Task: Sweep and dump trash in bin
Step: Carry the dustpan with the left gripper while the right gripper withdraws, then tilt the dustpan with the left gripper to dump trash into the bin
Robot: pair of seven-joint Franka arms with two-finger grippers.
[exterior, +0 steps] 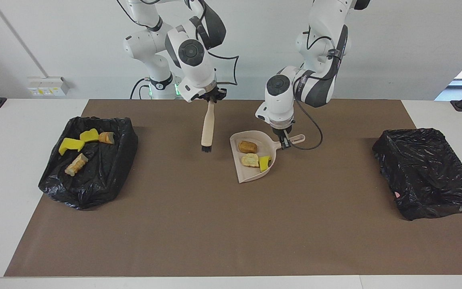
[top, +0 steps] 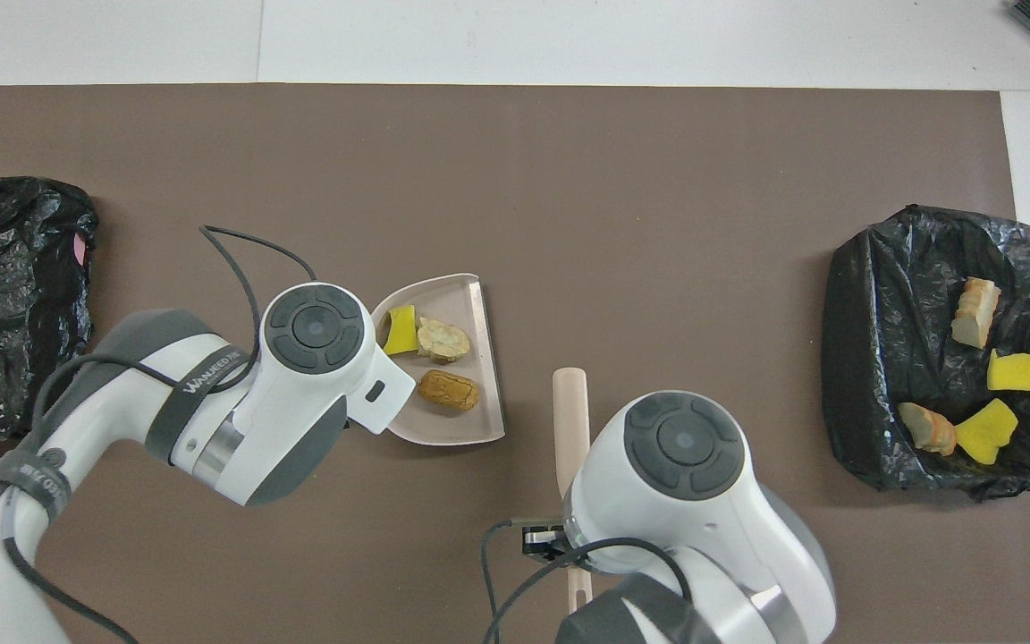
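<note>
Facing view: a white table [exterior: 22, 120] carries a large brown mat [exterior: 235, 224] that spans most of its top. Two black bag-lined bins rest on the mat. The bin at the right arm's end [exterior: 90, 160] holds four pieces of trash: two yellow sponge scraps [exterior: 70, 144] and two pale bread-like lumps [exterior: 76, 164]. The bin at the left arm's end [exterior: 427, 172] shows only crumpled black plastic, and its inside cannot be seen.

Between the bins, nearer to the robots than either, is a beige dustpan [exterior: 251, 174]. The left claw [exterior: 283, 141] is clenched on its handle, the pan's open mouth pointing toward the right arm's end; whether the pan touches the mat cannot be told. In the pan lie three more pieces of trash: an orange-brown lump [exterior: 248, 146], a pale tan lump [exterior: 250, 159] and a yellow sponge scrap [exterior: 264, 162], the last two side by side.

The right claw [exterior: 211, 96] grips the handle of a beige brush [exterior: 207, 128], which is held nearly level with its dark bristles pointing away from the robots, over the mat just beside the dustpan, toward the right arm's end.

Overhead view: the pan's three pieces are apart from the brush [top: 569, 420], and the four pieces in the bin [top: 944, 349] are spread across its floor.
</note>
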